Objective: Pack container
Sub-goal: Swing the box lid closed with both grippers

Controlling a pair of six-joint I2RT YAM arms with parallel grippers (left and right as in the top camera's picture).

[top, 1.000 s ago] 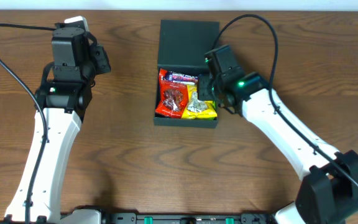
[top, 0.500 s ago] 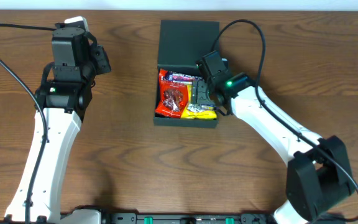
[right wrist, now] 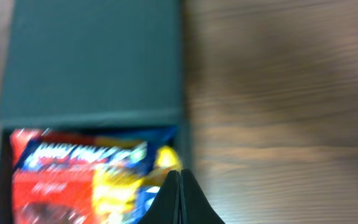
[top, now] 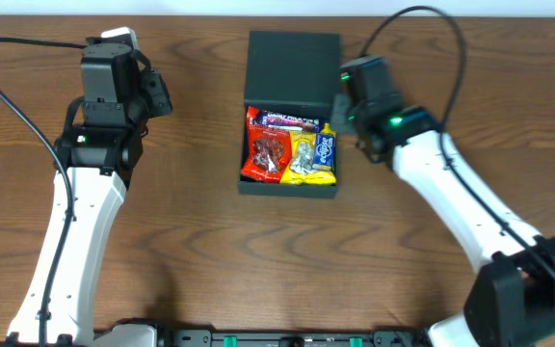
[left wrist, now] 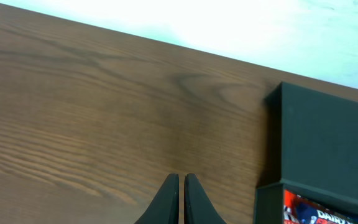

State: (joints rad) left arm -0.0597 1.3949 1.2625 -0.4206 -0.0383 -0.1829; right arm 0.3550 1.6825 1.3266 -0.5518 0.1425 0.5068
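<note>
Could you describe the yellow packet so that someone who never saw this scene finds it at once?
Find the dark green container in the middle of the wooden table, its lid lying open. Inside, the yellow packet lies in the near corner on the robot's right, beside the red packet. It alone is yellow, with a blue patch.

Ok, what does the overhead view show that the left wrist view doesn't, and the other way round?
Only overhead: the left arm and right arm, plus the whole open container with its red packet and yellow packet. Only left wrist: the left gripper close up, fingers shut together and holding nothing. Both: the table, the container's opened lid, and the blue-banded packet at the back, though the left wrist view catches just a corner of it.
</note>
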